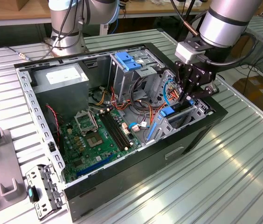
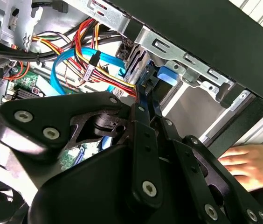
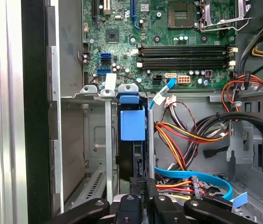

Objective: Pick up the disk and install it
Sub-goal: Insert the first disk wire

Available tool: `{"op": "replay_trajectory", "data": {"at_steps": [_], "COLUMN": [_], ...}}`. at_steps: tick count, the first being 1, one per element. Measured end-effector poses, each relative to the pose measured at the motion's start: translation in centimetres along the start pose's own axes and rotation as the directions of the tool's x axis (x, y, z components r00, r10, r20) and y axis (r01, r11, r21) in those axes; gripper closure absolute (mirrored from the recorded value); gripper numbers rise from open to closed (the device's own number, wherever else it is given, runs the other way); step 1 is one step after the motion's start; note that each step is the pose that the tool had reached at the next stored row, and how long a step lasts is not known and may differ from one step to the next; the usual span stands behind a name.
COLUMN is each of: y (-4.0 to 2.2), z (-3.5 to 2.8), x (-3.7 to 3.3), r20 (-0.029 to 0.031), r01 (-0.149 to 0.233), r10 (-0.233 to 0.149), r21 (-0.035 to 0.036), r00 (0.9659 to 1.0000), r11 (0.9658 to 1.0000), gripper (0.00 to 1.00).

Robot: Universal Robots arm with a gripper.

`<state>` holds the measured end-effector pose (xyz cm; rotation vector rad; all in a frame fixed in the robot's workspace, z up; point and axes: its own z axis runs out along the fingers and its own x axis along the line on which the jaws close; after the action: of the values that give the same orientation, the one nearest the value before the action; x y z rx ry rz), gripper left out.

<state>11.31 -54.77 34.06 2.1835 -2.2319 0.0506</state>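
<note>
The disk [image 3: 132, 125] stands on edge in a slot of the metal drive bay [image 3: 96, 140] at the front corner of the open computer case [image 1: 136, 163]. Its blue side rail faces the first wrist camera, with the dark body below it. In the exterior view the disk [image 1: 168, 112] shows as a blue strip inside the bay, with my gripper [image 1: 186, 99] directly above it. The gripper [image 3: 145, 184] is shut on the disk's near edge. In the second wrist view the gripper [image 2: 146, 105] pinches that thin edge, next to a blue tab of the disk [image 2: 165, 74].
Bundled cables [image 3: 187, 135] and a light blue ribbon cable [image 3: 192, 175] crowd the space beside the bay. The motherboard [image 1: 99, 135], grey power supply [image 1: 59, 81] and upper cage with blue latch [image 1: 129, 60] fill the case. A person's hand [image 2: 252, 163] rests outside the case. A loose bracket [image 1: 45, 191] lies on the table.
</note>
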Motion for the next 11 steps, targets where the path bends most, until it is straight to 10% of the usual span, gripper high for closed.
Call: {"op": "replay_trajectory", "data": {"at_steps": [11], "y": [-0.01], "z": [-1.23], "x": [0.04], "r20": [-0.0009], "r01": [0.0], "r10": [0.0], "r21": [0.0], "r00": [1.0], "r11": [1.0], "gripper": [0.76]}}
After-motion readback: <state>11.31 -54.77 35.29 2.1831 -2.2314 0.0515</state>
